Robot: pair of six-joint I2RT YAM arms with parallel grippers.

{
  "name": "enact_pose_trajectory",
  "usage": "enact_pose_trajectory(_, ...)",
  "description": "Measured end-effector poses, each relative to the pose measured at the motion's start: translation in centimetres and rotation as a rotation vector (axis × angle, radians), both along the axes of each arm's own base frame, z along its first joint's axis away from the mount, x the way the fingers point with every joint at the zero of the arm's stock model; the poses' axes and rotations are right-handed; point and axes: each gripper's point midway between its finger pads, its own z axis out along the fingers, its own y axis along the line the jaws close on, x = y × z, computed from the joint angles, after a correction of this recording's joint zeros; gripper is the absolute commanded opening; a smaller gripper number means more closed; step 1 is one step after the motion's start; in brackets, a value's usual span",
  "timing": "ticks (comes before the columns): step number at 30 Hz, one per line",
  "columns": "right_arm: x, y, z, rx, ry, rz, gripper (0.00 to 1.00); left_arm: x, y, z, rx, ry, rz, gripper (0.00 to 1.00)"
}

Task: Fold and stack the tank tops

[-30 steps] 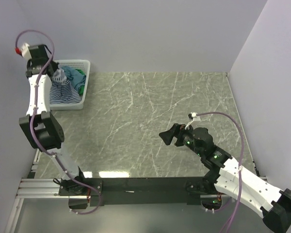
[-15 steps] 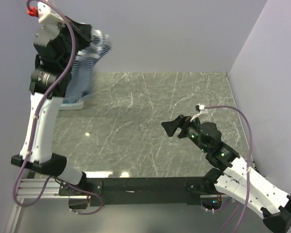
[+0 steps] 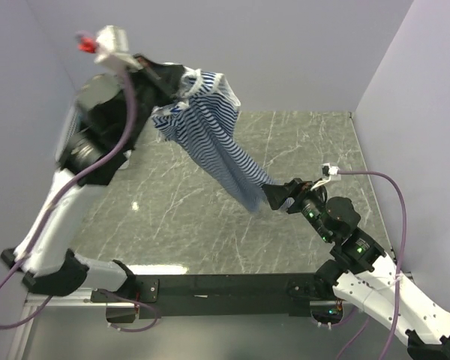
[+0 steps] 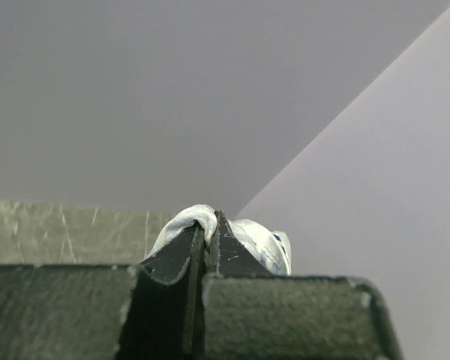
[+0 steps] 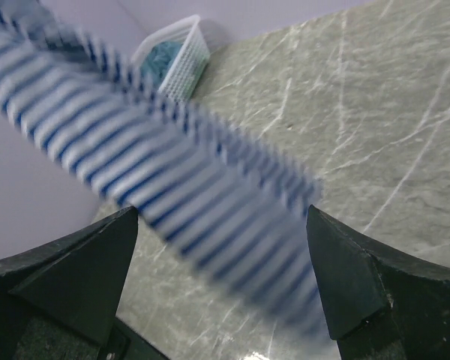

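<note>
My left gripper (image 3: 181, 84) is raised high over the table's back left, shut on the white hem of the navy-and-white striped tank top (image 3: 214, 142). The top swings down and to the right, and its lower end reaches my right gripper (image 3: 274, 196). In the left wrist view the left gripper (image 4: 208, 225) pinches pale cloth of the striped top (image 4: 266, 244). In the right wrist view my right gripper (image 5: 221, 216) stands open, and the blurred striped top (image 5: 172, 172) crosses in front of its jaws. A teal-blue tank top (image 5: 159, 58) lies in the basket.
The white lattice basket (image 5: 181, 52) stands at the far left corner of the grey marble table (image 3: 307, 142); the left arm hides it in the top view. Lilac walls close the back and both sides. A black rail (image 3: 225, 286) runs along the near edge.
The left arm has lifted the striped top out of the basket and swung it up and rightward over the table. The right gripper has shifted slightly right and stayed open.
</note>
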Motion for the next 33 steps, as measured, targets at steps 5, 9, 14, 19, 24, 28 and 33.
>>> enact_pose_trajectory(5,1.3,-0.7,-1.4,-0.038,0.041,-0.08,1.0,10.5,-4.2,-9.7,0.059,0.222,0.005,0.29)
enact_pose_trajectory(9,2.7,-0.8,-5.0,-0.114,0.15,-0.138,1.0,22.0,-5.9,-24.0,0.118,0.5,0.004,0.65)
enact_pose_trajectory(14,3.2,-0.9,-10.4,-0.205,0.307,-0.177,0.99,23.8,-2.1,-41.3,0.209,0.851,0.059,0.73)
enact_pose_trajectory(19,1.7,-1.1,-15.9,-0.227,0.424,-0.166,0.92,14.8,0.3,-40.4,0.218,0.896,0.07,0.61)
enact_pose_trajectory(24,0.6,-0.7,-20.2,-0.242,0.538,-0.144,0.79,6.4,1.6,-32.1,0.07,0.666,0.049,0.42)
enact_pose_trajectory(28,0.6,0.1,-21.8,-0.231,0.586,-0.134,0.79,1.4,2.3,-35.2,0.03,0.669,0.046,0.45)
enact_pose_trajectory(33,0.6,1.1,-23.0,-0.215,0.613,-0.11,0.78,-3.7,2.7,-45.8,0.131,0.903,0.049,0.55)
